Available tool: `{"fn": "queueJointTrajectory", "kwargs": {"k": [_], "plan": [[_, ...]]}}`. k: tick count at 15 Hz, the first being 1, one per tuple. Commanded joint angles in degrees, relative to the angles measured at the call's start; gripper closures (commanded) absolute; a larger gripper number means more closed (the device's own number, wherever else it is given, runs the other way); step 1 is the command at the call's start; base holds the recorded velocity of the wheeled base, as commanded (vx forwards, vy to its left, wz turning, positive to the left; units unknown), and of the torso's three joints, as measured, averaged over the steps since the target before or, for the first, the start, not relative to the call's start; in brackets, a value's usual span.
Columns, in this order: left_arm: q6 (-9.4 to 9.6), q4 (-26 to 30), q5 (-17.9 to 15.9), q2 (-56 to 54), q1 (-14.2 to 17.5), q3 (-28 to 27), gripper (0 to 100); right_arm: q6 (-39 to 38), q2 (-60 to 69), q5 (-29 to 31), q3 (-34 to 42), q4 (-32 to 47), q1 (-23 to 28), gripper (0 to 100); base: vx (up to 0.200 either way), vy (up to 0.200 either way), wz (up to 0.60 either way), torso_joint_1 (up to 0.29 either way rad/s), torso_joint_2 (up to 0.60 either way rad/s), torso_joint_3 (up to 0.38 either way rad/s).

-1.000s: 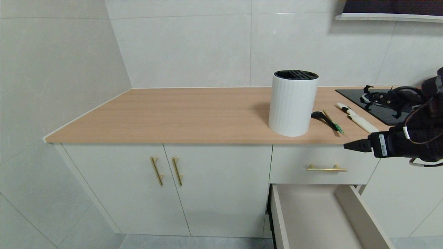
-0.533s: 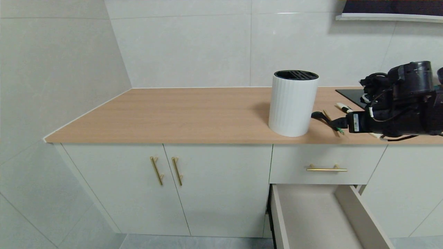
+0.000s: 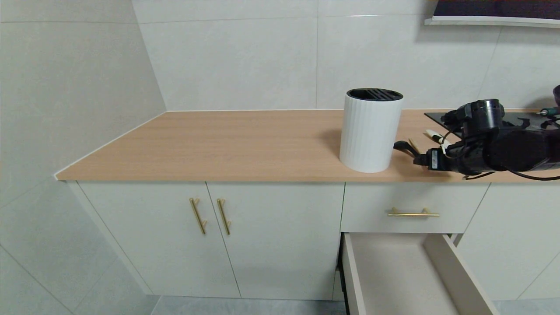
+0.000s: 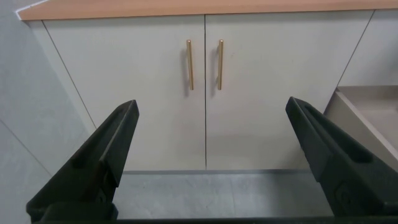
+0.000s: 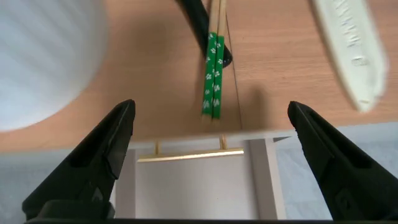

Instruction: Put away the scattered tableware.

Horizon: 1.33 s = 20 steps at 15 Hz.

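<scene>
A pair of wooden chopsticks [image 5: 213, 81] with green patterned ends lies near the counter's front edge, just right of the white ribbed holder [image 3: 370, 133]. A black spoon [image 3: 400, 145] lies beside them, its handle [image 5: 198, 25] running under the sticks. Farther right lies a white knife [image 5: 352, 56]. My right gripper [image 5: 211, 113] hovers open above the chopsticks' green ends, one finger on each side; in the head view the right gripper [image 3: 419, 160] sits low over the counter edge. My left gripper [image 4: 211, 107] is open and empty, facing the cabinet doors [image 4: 205, 93].
Below the counter a drawer [image 3: 393, 271] stands pulled open and empty, under a shut drawer with a gold handle [image 3: 412, 214]. A black hob [image 3: 437, 116] sits at the counter's right. The counter [image 3: 227, 144] left of the holder is bare wood.
My right arm has moved forward over the counter edge, coming down over the chopsticks. The tableware and holder have not moved.
</scene>
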<state>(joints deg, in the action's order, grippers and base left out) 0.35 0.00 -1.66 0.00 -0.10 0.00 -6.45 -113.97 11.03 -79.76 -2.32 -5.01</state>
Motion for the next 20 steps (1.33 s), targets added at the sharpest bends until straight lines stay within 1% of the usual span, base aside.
{"fn": "queueJointTrajectory", "kwargs": {"k": [1,5,6,11,15,18,20], "plan": [[0.0,-0.1,0.0,0.0,0.0,0.0,0,-0.1,-3.2,0.0,-1.4,0.0,0.8,0,0.0,0.0,0.0,0.0,0.0,0.0],[0.0,-0.1,0.0,0.1,0.0,0.0,0,-1.0,-3.5,-0.3,-1.4,-0.1,1.0,0,0.0,0.0,0.0,0.0,0.0,0.0],[0.0,0.0,0.0,0.1,0.0,0.0,0,-1.3,-3.5,-0.3,-1.5,-0.2,1.0,100,0.0,0.0,0.0,0.0,0.0,0.0],[0.0,-0.1,0.0,0.1,0.0,0.0,0,-1.4,-2.8,-0.4,-1.4,-0.7,0.9,100,0.0,0.0,0.0,0.0,0.0,0.0],[0.0,0.0,0.0,0.1,0.0,0.0,0,-2.7,0.4,-0.3,-0.5,-0.2,0.9,100,0.0,0.0,0.0,0.0,0.0,0.0],[0.0,-0.1,0.0,0.1,0.0,0.0,0,-3.6,8.9,-0.6,5.4,-0.1,0.4,100,0.0,0.0,0.0,0.0,0.0,0.0],[0.0,-0.1,0.0,0.1,0.0,0.0,0,-3.6,17.5,-1.2,12.4,-0.1,-0.4,100,0.0,0.0,0.0,0.0,0.0,0.0]]}}
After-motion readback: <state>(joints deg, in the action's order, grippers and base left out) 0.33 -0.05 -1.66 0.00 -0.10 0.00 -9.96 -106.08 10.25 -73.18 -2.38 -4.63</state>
